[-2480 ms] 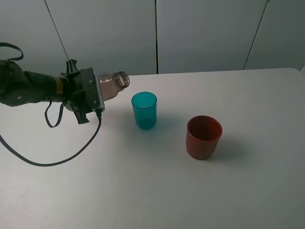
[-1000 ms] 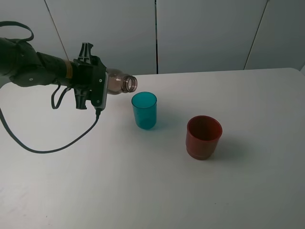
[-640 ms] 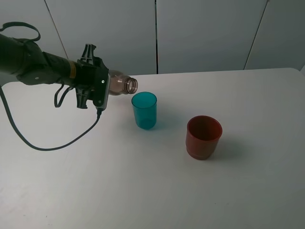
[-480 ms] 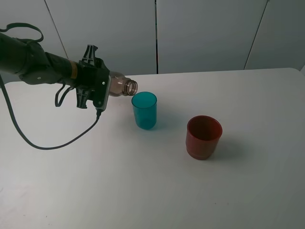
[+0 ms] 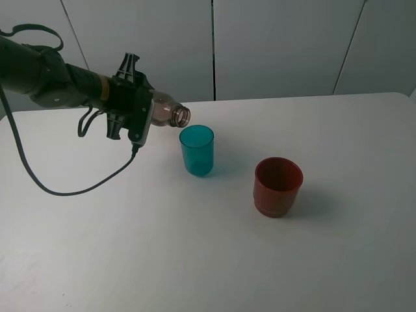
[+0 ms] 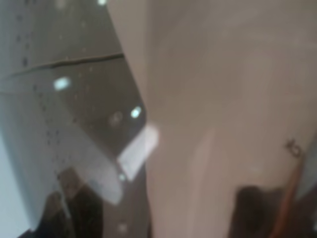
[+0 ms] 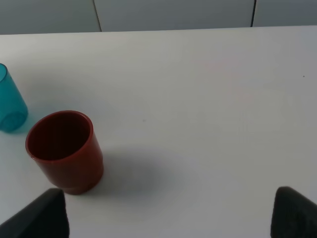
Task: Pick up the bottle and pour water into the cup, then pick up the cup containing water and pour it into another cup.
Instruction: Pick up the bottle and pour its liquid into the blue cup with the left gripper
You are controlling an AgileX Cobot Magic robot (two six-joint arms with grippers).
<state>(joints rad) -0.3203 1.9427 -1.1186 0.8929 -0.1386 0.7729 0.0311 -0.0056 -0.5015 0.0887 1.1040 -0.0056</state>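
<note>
My left gripper (image 5: 134,114) is shut on the smoky grey-brown bottle (image 5: 166,112), which lies nearly level in the air. Its open mouth points right and slightly down, just up and left of the teal cup (image 5: 196,150). That cup stands upright on the white table. The squat red-brown cup (image 5: 278,187) stands to its right, nearer the front. The left wrist view is filled by a blurred close-up of the bottle (image 6: 223,124). In the right wrist view my right gripper (image 7: 169,214) is open, its dark fingers (image 7: 44,215) wide apart, short of the red-brown cup (image 7: 64,151) and teal cup (image 7: 10,101).
A black cable (image 5: 78,190) hangs from the left arm and loops down over the white table (image 5: 195,260). Grey wall panels close off the back edge. The right arm does not show in the exterior high view.
The left arm has lifted and shifted right with the bottle, bringing its mouth closer to the teal cup's rim. Both cups stand where they were.
</note>
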